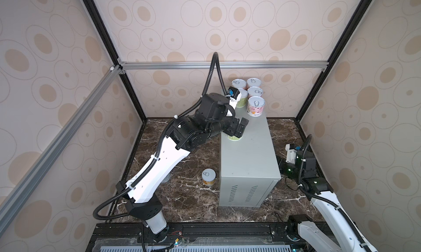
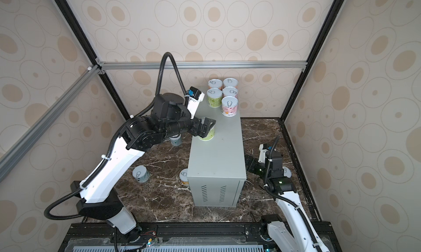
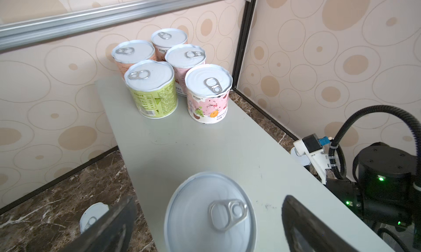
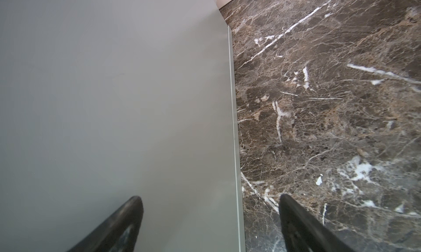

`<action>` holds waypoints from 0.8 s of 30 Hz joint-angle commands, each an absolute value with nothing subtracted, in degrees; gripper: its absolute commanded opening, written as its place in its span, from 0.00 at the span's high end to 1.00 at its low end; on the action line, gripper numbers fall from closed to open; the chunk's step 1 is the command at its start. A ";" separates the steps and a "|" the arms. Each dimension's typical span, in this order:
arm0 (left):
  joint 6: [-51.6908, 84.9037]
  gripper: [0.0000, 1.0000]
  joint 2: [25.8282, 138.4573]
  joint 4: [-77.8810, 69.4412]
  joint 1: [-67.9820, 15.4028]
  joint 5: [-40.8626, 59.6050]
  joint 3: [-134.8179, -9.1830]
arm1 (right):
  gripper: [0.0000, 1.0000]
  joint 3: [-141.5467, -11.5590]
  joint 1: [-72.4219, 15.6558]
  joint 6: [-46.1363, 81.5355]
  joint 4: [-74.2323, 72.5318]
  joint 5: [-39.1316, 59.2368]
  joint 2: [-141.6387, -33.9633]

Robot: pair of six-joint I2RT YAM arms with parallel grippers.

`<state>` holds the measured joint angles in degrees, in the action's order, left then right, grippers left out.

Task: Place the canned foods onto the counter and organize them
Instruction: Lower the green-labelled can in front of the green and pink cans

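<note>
1. A dark marble surface (image 1: 186,194) with white veins is spread across the bottom of the walled cell.
2. A raised grey surface (image 1: 250,152) (the top of a tall metal box with vent slots on its near end) is stood on the marble, with its long side running away from the robot.
3. The left arm (image 1: 159,168) is stretched over the marble to the left edge of the box top. The right arm (image 1: 328,205) is kept low beside the box's right side.
4. The left claw (image 3: 209,201) is held apart around a lone green can (image 2: 208,133). In the left wrist view a gap is seen between each finger and the can, so nothing is gripped.
5. The right claw (image 4: 210,199) is likewise spread, with nothing between its fingers. The box's side wall and the marble are seen past it.
6. The lone green can is stood upright on the raised grey surface, near its left edge and roughly midway along.
7. Five more cans are packed upright at the far end of that surface. A pink can (image 3: 208,96) is set nearest, a grouped green can (image 3: 152,89) is beside it, and three others are behind.
8. On the marble, an orange can (image 1: 208,176) is found just beside the box's near left corner, and a pale blue can (image 2: 140,173) further left. A third can (image 2: 175,140) is partly hidden under the left arm.
</note>
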<state>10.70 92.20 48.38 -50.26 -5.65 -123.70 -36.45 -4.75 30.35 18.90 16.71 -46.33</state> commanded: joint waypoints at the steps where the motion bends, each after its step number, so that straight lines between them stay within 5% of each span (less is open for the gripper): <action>1: 7.92 0.02 85.83 39.78 -50.69 -5.99 -116.74 | 0.05 -38.48 -4.50 29.94 21.26 16.15 -44.28; 14: 8.70 0.12 70.85 24.57 -50.67 -4.01 -88.20 | 0.03 -44.21 -4.48 32.12 27.71 13.34 -39.17; 24: 8.66 0.25 69.81 15.34 -50.68 -3.26 -80.10 | 0.03 -47.51 -4.53 32.06 31.15 12.79 -37.35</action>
<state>9.32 70.96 21.21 -50.28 -4.16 -80.42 -46.09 -4.75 31.90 29.26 13.47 -38.00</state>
